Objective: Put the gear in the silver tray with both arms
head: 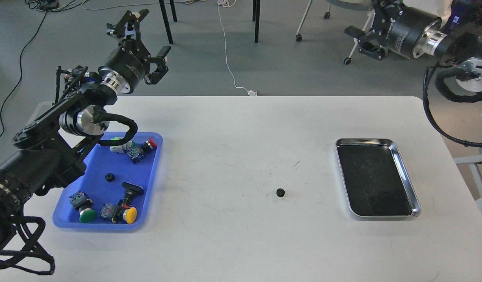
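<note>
A small black gear point(280, 192) lies flat on the white table, left of the silver tray point(362, 140), whose dark floor holds nothing. My left gripper point(148, 35) is raised high beyond the table's far left edge, open and empty, far from the gear. My right gripper point(360, 41) is raised high beyond the far right edge, pointing left, its fingers spread and holding nothing. Neither gripper touches the gear or the tray.
A blue plastic tray point(96, 164) at the left holds a second small black gear point(109, 177) and several push-button switches with red, green and yellow caps. My left arm hangs over its left side. Chair and table legs and a white cable lie on the floor behind.
</note>
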Controlling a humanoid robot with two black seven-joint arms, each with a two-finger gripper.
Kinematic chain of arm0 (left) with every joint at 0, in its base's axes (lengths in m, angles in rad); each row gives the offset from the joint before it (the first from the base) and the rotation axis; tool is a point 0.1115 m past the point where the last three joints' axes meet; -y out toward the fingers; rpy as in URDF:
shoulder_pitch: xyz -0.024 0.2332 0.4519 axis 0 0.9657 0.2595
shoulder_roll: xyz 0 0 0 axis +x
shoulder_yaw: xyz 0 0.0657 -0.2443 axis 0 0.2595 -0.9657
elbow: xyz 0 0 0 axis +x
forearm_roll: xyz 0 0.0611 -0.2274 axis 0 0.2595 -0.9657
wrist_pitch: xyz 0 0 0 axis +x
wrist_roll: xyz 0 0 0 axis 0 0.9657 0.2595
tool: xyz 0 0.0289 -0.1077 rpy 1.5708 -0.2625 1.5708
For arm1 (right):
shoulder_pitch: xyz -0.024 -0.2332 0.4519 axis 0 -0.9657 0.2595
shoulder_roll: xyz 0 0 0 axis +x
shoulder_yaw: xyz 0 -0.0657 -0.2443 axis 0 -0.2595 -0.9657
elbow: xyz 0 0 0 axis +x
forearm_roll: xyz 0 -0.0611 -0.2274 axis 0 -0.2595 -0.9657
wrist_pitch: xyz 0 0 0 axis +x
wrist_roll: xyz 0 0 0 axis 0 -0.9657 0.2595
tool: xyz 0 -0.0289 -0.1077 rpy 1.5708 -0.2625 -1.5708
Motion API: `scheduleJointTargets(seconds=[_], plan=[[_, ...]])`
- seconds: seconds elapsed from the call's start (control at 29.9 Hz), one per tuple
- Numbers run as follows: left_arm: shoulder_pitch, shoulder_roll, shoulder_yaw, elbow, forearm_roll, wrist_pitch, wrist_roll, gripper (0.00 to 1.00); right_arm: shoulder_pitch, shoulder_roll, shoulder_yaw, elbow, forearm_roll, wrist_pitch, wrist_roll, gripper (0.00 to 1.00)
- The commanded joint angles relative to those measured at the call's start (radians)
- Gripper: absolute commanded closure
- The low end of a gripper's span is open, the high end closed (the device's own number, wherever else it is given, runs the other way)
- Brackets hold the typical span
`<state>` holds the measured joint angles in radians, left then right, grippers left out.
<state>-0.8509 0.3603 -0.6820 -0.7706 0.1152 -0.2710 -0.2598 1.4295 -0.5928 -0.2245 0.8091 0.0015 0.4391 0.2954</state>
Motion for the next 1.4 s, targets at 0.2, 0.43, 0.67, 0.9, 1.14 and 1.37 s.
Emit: scheduleJointTargets(seconds=[0.2,0.43,0.67,0.9,1.14,1.37], plan=[[0.047,0.046,-0.031,0.01,-0.155,-0.085,-0.001,0.02,0.192,0.255,-0.43,0.005,-0.127,-0.011,0.039,0.01],[0.062,0.062,-0.033,0.013,-0.17,-0.096,-0.001,0.02,0.2,0.455,-0.585,0.005,-0.253,-0.059,0.056,0.01],[0.062,0.1,-0.037,0.013,-0.17,-0.096,-0.001,0.02,0.197,0.525,-0.608,0.085,-0.481,-0.063,0.07,0.02],[0.062,0.124,-0.037,0.011,-0.169,-0.096,-0.003,0.02,0.177,0.524,-0.682,0.183,-0.709,-0.112,0.067,0.03],[0.062,0.126,-0.036,0.002,-0.169,-0.082,-0.004,0.02,0.086,0.508,-0.708,0.185,-0.822,-0.192,0.071,0.1],[0.064,0.126,-0.037,0.002,-0.169,-0.08,-0.006,0.02,0.085,0.528,-0.705,0.183,-0.85,-0.206,0.073,0.21]])
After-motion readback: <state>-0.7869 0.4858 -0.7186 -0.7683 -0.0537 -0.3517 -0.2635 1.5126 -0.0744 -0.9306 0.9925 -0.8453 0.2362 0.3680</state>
